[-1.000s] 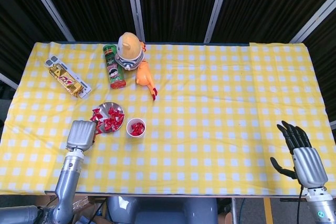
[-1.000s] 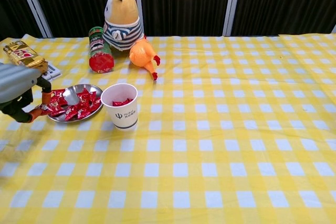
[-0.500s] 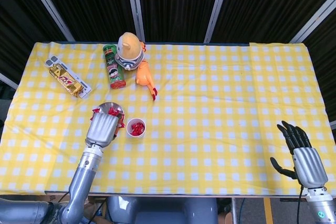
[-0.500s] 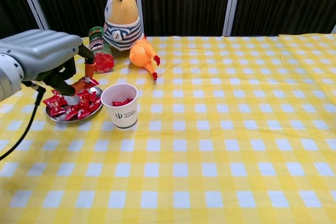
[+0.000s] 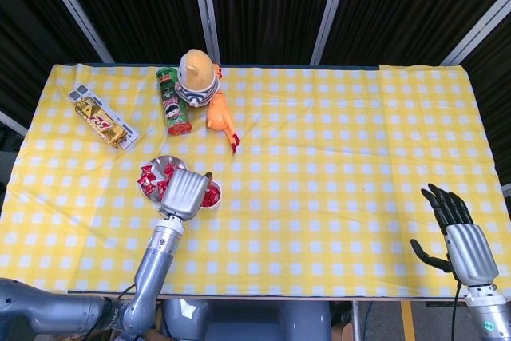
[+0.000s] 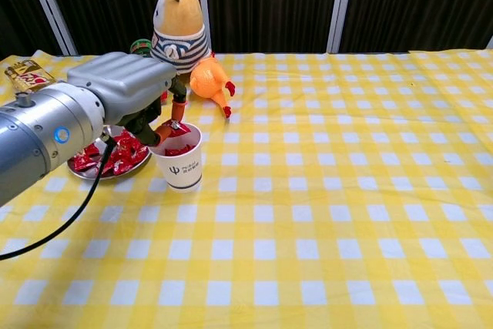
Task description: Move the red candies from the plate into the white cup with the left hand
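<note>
Left robot hand (image 6: 127, 94): held just above the rim of the white cup (image 6: 178, 167), fingers curled downward over the cup's mouth. In the chest view something small and red is seen at the fingertips, so a candy is judged to be pinched there, though the hold itself cannot be made out clearly. In the head view the cup is only partly covered, at its left edge, by this hand.

Reason for the pose: the hand is placed directly over the cup's opening so that a released candy would fall inside rather than on the cloth.

White cup: stood upright, with the plate just to its left as the cameras show it; red candies (image 6: 179, 149) are already seen lying inside it.

Plate (image 5: 152, 167): a shallow metal dish just beside the cup, partly hidden by the arm. Many red candies (image 6: 115, 158) are left on it, so the task is judged to be only partly done.

Beyond the cup: a green can (image 5: 174, 101), a plush doll (image 5: 196, 76) and an orange toy (image 5: 221, 116) are grouped at the back of the tabletop (image 5: 335, 165), well apart from the cup. A snack bar (image 5: 102, 120) lies further off, beyond the plate.

Right robot hand (image 5: 455, 229): kept far from the cup at the tabletop's opposite corner, fingers spread and nothing held, as the task is given to the left alone.
</note>
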`<state>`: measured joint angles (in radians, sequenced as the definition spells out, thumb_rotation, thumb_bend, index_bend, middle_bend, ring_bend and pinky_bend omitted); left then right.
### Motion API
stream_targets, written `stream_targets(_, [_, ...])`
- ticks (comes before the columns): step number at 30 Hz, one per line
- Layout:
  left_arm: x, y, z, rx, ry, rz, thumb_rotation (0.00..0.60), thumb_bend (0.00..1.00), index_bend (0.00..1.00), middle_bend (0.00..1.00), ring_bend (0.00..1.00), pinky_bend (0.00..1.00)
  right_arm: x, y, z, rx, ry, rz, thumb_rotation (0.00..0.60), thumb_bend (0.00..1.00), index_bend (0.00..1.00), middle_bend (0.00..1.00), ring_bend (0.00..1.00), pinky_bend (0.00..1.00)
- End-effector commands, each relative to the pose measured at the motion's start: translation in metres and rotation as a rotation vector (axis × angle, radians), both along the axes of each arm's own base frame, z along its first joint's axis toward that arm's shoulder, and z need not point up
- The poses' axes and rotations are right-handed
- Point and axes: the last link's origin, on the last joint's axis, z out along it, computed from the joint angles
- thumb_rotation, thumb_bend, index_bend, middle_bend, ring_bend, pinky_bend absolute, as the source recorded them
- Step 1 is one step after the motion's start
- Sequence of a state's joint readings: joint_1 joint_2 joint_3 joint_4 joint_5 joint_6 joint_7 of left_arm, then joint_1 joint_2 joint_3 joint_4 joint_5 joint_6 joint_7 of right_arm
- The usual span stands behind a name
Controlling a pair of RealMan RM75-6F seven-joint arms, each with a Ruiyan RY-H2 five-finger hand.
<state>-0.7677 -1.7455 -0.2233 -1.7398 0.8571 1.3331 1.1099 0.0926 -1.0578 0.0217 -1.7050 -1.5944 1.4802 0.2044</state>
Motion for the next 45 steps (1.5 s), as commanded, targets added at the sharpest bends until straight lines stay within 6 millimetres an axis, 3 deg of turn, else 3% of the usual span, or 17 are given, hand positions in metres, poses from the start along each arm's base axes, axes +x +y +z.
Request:
stream_targets(1, [0.001, 0.000, -0.006, -0.017, 0.014, 0.002, 0.600, 0.42, 0.48, 0.90, 0.88, 0.96, 0.000, 0.000, 0.000, 0.000, -0.001, 0.000, 0.600, 0.39, 0.00, 0.00, 0.00, 0.00])
stream_targets(8, [-0.001, 0.001, 0.000, 0.000, 0.022, 0.002, 0.600, 0.34, 0.45, 0.89, 0.87, 0.96, 0.000, 0.000, 0.001, -0.002, -0.001, 0.000, 0.600, 0.39, 0.00, 0.00, 0.00, 0.00])
stream_targets(21, [-0.026, 0.013, 0.050, 0.109, -0.015, 0.042, 0.600, 0.31, 0.38, 0.82, 0.82, 0.94, 0.000, 0.001, 0.000, -0.002, 0.007, 0.001, 0.600, 0.39, 0.00, 0.00, 0.00, 0.00])
stream_targets(23, [-0.033, 0.015, 0.056, 0.121, -0.001, 0.053, 0.600, 0.28, 0.37, 0.77, 0.78, 0.91, 0.000, 0.001, -0.001, 0.000, 0.008, 0.001, 0.600, 0.39, 0.00, 0.00, 0.00, 0.00])
stream_targets(27, [-0.053, 0.019, 0.065, 0.118, 0.063, 0.107, 0.600, 0.23, 0.31, 0.53, 0.59, 0.75, 0.000, 0.001, -0.001, 0.003, 0.011, 0.001, 0.600, 0.39, 0.00, 0.00, 0.00, 0.00])
stream_targets(30, [-0.060, 0.022, 0.067, 0.102, 0.094, 0.134, 0.600, 0.22, 0.29, 0.48, 0.52, 0.73, 0.000, 0.001, -0.001, 0.004, 0.012, -0.001, 0.600, 0.39, 0.00, 0.00, 0.00, 0.00])
stream_targets(36, [-0.070, 0.029, 0.063, 0.071, 0.149, 0.173, 0.600, 0.22, 0.24, 0.46, 0.58, 0.73, -0.001, 0.000, -0.001, 0.004, 0.009, -0.007, 0.600, 0.39, 0.00, 0.00, 0.00, 0.00])
stream_targets(41, [-0.074, 0.037, 0.058, 0.064, 0.189, 0.187, 0.600, 0.22, 0.21, 0.36, 0.76, 0.85, -0.002, 0.000, -0.002, 0.008, 0.007, -0.010, 0.600, 0.39, 0.00, 0.00, 0.00, 0.00])
stream_targets(45, [-0.078, 0.042, 0.053, 0.035, 0.211, 0.198, 0.600, 0.22, 0.20, 0.27, 0.77, 0.87, -0.002, -0.001, -0.002, 0.009, 0.006, -0.011, 0.600, 0.39, 0.00, 0.00, 0.00, 0.00])
